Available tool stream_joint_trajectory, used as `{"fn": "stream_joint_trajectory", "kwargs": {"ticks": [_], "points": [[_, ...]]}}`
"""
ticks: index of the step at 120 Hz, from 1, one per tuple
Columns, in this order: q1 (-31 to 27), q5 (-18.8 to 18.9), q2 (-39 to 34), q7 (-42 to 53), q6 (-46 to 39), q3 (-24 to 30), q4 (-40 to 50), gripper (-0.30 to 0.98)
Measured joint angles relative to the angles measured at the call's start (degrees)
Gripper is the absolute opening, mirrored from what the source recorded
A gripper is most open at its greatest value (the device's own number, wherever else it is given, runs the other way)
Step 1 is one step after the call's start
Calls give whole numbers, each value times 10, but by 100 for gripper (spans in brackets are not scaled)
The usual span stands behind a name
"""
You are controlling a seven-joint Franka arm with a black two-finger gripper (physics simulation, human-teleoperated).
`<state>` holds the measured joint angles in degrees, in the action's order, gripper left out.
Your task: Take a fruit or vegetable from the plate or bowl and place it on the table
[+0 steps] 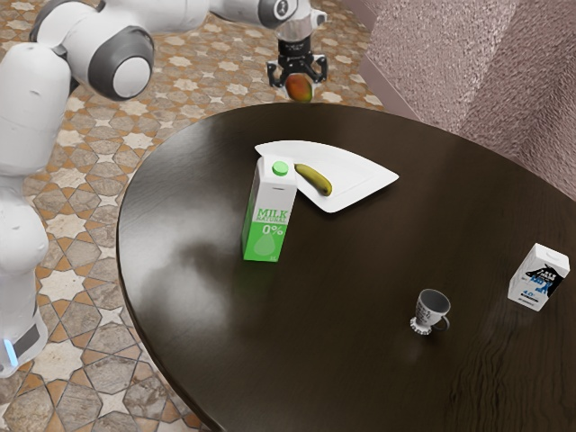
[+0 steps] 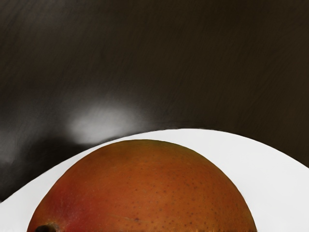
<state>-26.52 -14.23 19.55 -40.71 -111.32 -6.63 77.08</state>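
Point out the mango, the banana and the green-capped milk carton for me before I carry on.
Mango [image 2: 145, 188]: wrist view, on the middle of its visible skin.
Banana [image 1: 313, 180]: exterior view, on the middle of its peel.
Green-capped milk carton [image 1: 268, 216]: exterior view, on its printed front.

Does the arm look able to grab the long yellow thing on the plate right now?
Probably not: the claw is closed on the mango. With that set down, the long yellow thing looks open from above, though the green milk carton stands close by.
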Motion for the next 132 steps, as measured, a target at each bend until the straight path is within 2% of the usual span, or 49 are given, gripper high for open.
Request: {"fn": "stream_joint_trajectory", "kwargs": {"ticks": [21, 108, 116, 132], "points": [[-40, 7, -1, -10, 5, -6, 10, 35], [-98, -19, 28, 4, 4, -34, 6, 34], [-99, -27, 28, 10, 4, -33, 6, 49], [-97, -38, 26, 20, 3, -33, 6, 61]]}}
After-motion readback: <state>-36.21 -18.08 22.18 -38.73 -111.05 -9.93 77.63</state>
